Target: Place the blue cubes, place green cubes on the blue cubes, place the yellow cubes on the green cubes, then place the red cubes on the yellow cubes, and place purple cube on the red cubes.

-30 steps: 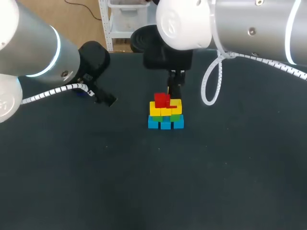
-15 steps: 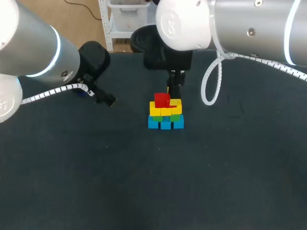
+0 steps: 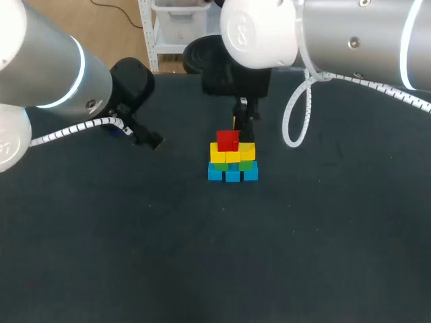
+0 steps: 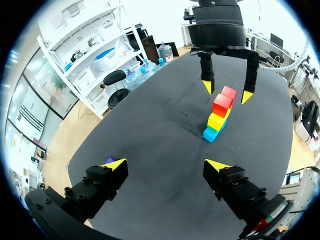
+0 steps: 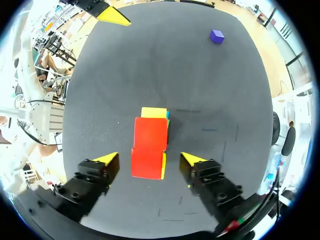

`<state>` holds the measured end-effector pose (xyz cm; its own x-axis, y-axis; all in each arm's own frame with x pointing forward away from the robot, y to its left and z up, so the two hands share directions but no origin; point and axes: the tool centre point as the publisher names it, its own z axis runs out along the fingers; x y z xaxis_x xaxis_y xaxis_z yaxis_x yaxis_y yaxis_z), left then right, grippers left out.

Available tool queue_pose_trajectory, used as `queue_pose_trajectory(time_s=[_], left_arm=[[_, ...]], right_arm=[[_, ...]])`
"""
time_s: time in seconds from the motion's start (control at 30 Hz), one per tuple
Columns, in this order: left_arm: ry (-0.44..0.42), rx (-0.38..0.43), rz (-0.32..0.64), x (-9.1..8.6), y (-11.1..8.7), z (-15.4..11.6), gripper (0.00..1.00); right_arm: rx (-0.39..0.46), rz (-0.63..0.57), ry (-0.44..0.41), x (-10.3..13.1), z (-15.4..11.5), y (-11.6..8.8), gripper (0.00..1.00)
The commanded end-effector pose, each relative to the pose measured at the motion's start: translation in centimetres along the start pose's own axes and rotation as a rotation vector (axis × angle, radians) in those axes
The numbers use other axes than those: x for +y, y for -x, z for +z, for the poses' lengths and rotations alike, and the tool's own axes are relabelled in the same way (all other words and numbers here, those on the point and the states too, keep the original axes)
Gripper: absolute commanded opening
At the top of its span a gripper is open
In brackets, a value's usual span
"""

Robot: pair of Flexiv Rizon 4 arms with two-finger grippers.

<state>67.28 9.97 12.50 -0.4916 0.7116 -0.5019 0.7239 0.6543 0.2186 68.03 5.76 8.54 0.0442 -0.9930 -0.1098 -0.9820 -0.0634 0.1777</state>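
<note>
The dark surface [image 3: 135, 256] is lit softly and evenly from above, so that hardly any shadow is cast beside the cubes [image 3: 232, 158], whose colours are shown bright against it. A pale sheen is seen on the left arm [image 3: 40, 60] and right arm [image 3: 357, 40], and the margins of both wrist views are washed out to white.
</note>
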Motion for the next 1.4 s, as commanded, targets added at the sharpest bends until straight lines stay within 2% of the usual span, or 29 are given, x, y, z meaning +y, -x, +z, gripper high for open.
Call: queue_pose_trajectory(time_s=[0.03, 0.23, 0.37, 0.47, 0.7, 0.8, 0.93, 1.17, 1.4], left_arm=[[-0.002, -0.002, 0.001, 0.1, 0.0, 0.0, 1.0], [-0.002, -0.002, 0.001, 0.1, 0.0, 0.0, 1.0], [-0.002, -0.002, 0.001, 0.1, 0.0, 0.0, 1.0], [-0.002, -0.002, 0.001, 0.1, 0.0, 0.0, 1.0], [-0.002, -0.002, 0.001, 0.1, 0.0, 0.0, 1.0], [-0.002, -0.002, 0.001, 0.1, 0.0, 0.0, 1.0], [-0.002, -0.002, 0.001, 0.1, 0.0, 0.0, 1.0], [-0.002, -0.002, 0.001, 0.1, 0.0, 0.0, 1.0], [-0.002, -0.002, 0.001, 0.1, 0.0, 0.0, 1.0]], right_arm=[[-0.03, 0.014, -0.028, 0.6, -0.8, -0.9, 1.0], [-0.106, 0.038, -0.092, 1.1, -3.5, -2.1, 1.0], [-0.17, 0.039, -0.191, 1.2, -5.4, -2.8, 1.0], [-0.18, 0.058, -0.287, 1.0, -6.4, -3.7, 1.0], [-0.224, 0.077, -0.4, 0.2, -6.9, -5.0, 1.0], [-0.233, 0.071, -0.49, -0.2, -6.8, -5.2, 1.0], [-0.298, 0.104, -0.563, -1.3, -6.7, -6.1, 1.0], [-0.365, 0.163, -0.638, -2.2, -7.1, -8.1, 1.0], [-0.365, 0.21, -0.692, -2.1, -7.9, -10.0, 1.0]])
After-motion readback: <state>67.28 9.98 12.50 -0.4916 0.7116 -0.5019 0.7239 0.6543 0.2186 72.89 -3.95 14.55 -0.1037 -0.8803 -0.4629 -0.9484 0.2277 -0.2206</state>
